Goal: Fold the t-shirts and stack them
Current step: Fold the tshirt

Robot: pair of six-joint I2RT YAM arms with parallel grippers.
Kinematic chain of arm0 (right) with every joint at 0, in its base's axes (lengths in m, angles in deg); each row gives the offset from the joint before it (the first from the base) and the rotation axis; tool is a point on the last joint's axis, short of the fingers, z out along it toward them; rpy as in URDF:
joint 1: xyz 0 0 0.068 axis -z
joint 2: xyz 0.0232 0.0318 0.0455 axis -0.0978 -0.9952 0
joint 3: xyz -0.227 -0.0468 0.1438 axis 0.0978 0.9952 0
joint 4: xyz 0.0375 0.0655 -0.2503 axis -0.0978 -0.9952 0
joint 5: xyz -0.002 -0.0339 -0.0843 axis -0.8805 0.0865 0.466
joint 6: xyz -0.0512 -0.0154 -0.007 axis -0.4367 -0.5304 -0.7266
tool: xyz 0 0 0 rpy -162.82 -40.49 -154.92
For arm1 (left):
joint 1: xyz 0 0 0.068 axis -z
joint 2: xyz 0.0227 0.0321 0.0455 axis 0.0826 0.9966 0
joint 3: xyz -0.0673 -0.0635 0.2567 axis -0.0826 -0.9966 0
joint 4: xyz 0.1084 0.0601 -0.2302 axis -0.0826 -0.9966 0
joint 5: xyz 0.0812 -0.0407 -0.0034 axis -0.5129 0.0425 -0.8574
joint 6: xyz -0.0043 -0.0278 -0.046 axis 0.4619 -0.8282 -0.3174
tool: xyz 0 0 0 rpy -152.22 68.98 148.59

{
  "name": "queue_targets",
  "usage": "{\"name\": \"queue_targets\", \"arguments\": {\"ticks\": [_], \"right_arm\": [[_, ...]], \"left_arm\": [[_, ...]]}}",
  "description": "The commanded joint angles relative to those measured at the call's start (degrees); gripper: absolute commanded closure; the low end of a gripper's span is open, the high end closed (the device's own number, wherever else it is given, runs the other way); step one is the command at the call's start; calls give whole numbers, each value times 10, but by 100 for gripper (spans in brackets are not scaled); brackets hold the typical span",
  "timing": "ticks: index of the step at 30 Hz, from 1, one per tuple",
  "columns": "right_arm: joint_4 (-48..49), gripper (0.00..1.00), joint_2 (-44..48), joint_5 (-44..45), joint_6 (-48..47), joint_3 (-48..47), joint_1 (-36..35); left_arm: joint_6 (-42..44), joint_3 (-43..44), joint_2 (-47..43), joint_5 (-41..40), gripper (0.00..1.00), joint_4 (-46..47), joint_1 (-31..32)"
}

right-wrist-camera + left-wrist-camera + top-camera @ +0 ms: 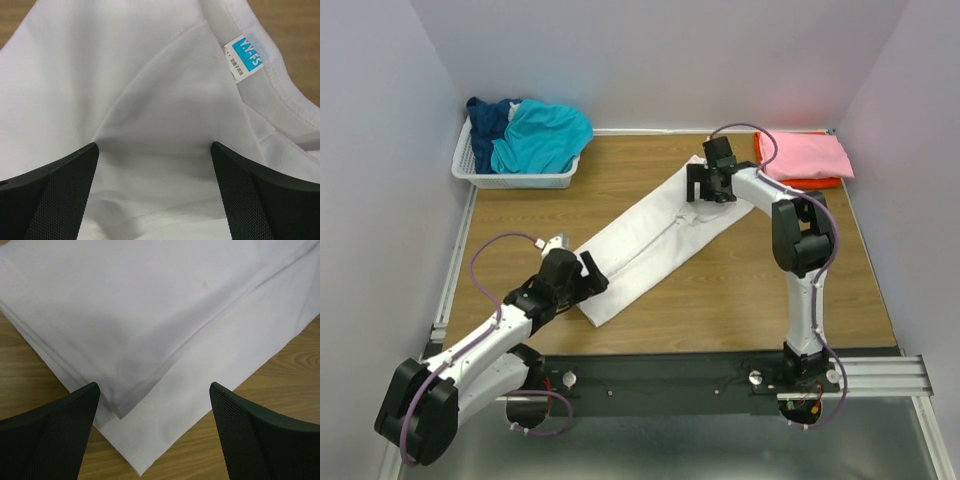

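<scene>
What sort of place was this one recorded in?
Probably a lab robot cell, not a home: plain walls box in a wooden table, arms bolted to a metal rail, teal t-shirt staged in a plastic basket.

- Wood-grain table [720, 300], evenly lit, with no hard shadows.
- Plain pale walls [650, 60] close it in on three sides.
- Aluminium rail [880, 375] runs along its near edge.

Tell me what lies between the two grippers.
Top external view: the white t-shirt, folded into a long strip, spans left gripper to right gripper.
</scene>
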Motion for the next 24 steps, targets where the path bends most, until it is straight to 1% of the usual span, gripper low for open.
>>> {"name": "queue_targets", "arguments": {"ticks": [1,3,6,7,9,12,13,16,17,19,21,23,24], "right_arm": [[-10,0,-79,-121,-28,-29,0],[-10,0,-92,-123,-32,-48,1],[-10,0,-96,-116,-42,-62,0],[-10,0,-98,-117,-45,-63,1],[-10,0,-100,-115,-50,-68,1],[-11,0,-107,-108,-62,-92,1],[-12,0,-115,-107,-64,-98,2],[-14,0,-128,-108,-66,-120,1],[-16,0,-140,-113,-66,-140,1],[-19,0,-156,-120,-72,-163,1],[-23,0,-182,-134,-79,-207,1],[-26,0,-196,-149,-92,-233,1],[-26,0,-210,-173,-111,-258,1]], "left_arm": [[-33,4,14,21,1,-7,14],[-34,9,34,34,1,7,29],[-35,36,88,21,2,3,59],[-36,50,119,20,1,3,64],[-37,64,149,27,1,5,74],[-41,82,197,37,2,11,105],[-42,89,211,39,2,10,125],[-55,97,220,51,2,10,155],[-55,99,220,69,2,9,175],[-52,100,219,83,2,14,194],[-40,97,217,111,1,27,215],[-36,91,223,131,2,63,227],[-29,90,228,150,1,89,231]]}}
